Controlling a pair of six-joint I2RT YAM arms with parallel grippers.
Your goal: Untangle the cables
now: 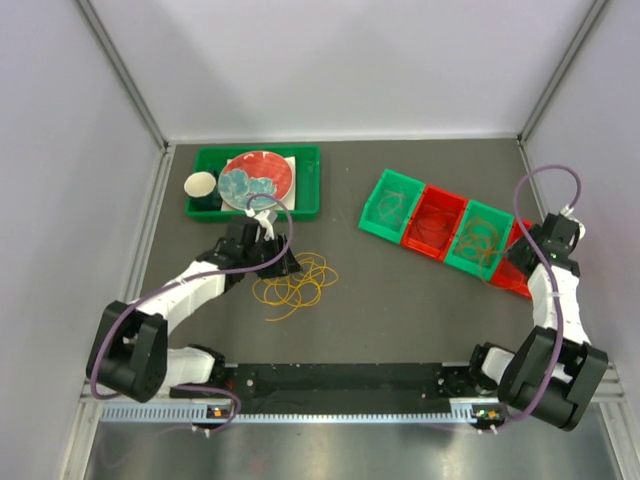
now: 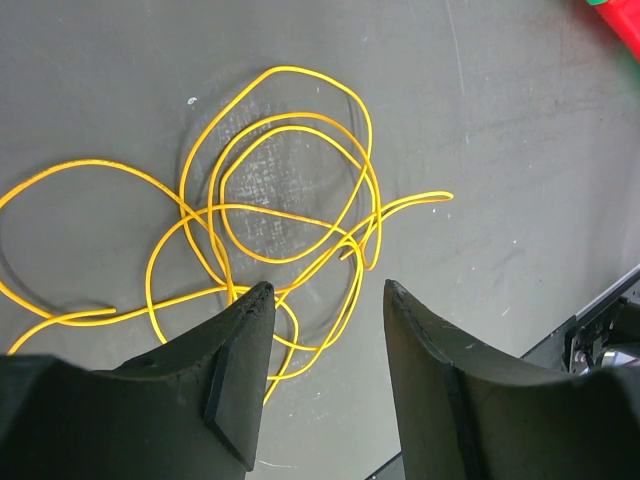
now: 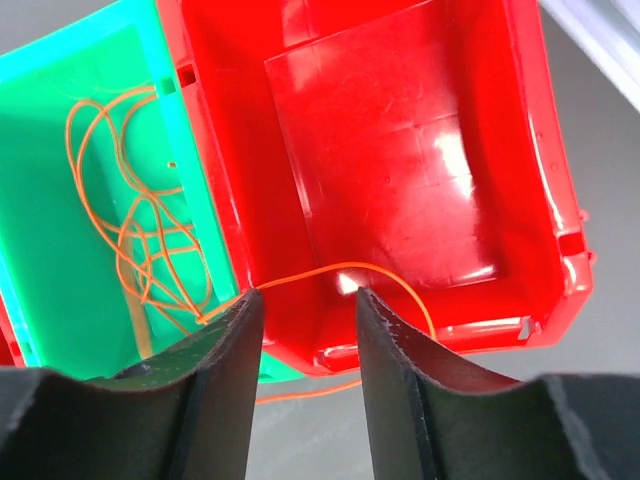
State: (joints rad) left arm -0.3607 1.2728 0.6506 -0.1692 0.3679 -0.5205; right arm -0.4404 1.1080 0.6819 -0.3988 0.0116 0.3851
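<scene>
**1. Reference.** All positions are given from the row of bins, four bins in alternating green and red standing on the table.

**2. Right gripper.** My right gripper hangs over the near wall of the red bin at the right end of the row. The jaws stand partly apart with a clear gap between them. One thin orange strand crosses that gap and drapes over the bin wall. The jaws are not clamped on it, and I cannot tell whether it rests on a fingertip. Apart from this strand, the floor of the bin is bare. The green bin next along the row holds a loose bundle of orange cables.

**3. Left gripper.** My left gripper is well apart from the row, to its left, low over the yellow tangle. The jaws are about half open and straddle several yellow strands at the tangle's edge. Nothing is gripped.

**4. Progress.** The two bins at the left end of the row also show wire inside, but its colour is too small to tell. I judge the sorting to be well advanced. Two items are left:
- The orange strand is not yet settled in the end bin.
- The yellow tangle lies on the table in overlapping loops, not yet pulled apart.
</scene>
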